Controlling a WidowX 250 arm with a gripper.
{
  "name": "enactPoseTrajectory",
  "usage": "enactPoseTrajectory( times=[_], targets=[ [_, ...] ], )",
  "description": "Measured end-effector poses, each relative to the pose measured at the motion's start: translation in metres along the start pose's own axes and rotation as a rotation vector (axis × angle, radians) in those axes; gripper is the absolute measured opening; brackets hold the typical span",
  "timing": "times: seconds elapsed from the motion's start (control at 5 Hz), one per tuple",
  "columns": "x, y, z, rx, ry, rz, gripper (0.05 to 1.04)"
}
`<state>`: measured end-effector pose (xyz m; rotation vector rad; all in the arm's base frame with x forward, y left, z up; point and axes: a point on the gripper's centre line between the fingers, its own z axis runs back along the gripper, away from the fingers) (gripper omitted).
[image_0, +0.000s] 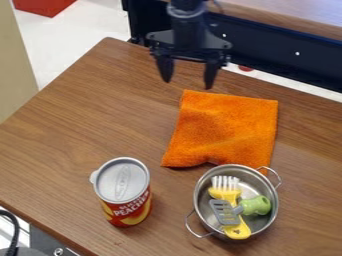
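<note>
Orange cloth, camera view: spread on the wooden table, right of centre, its upper border near the far edge. Gripper: released, fingers apart with nothing between them, above the table just inside the far edge and nearest the cloth's upper left corner. Metal pot: toward the near edge, by the cloth's lower right corner, holding a yellow brush and a grey spatula with a green handle; whether rim and cloth touch cannot be told. Can: upright, near the lower left edge. Probable hazards: the cloth lies low and nearly flat, so fingertips stopping high would close on air, and ones pressed too low would scrape the wood. Dragged cloth could catch a pot handle, shifting the pot and its utensils; a low leftward sweep could topple the can.
</note>
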<state>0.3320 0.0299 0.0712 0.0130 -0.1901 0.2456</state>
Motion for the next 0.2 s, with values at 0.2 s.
enactPoseTrajectory(
  times=[0.2],
  targets=[
    [-0.0075,0.0274,0.0098,-0.008,-0.014,-0.057,0.998]
  ],
)
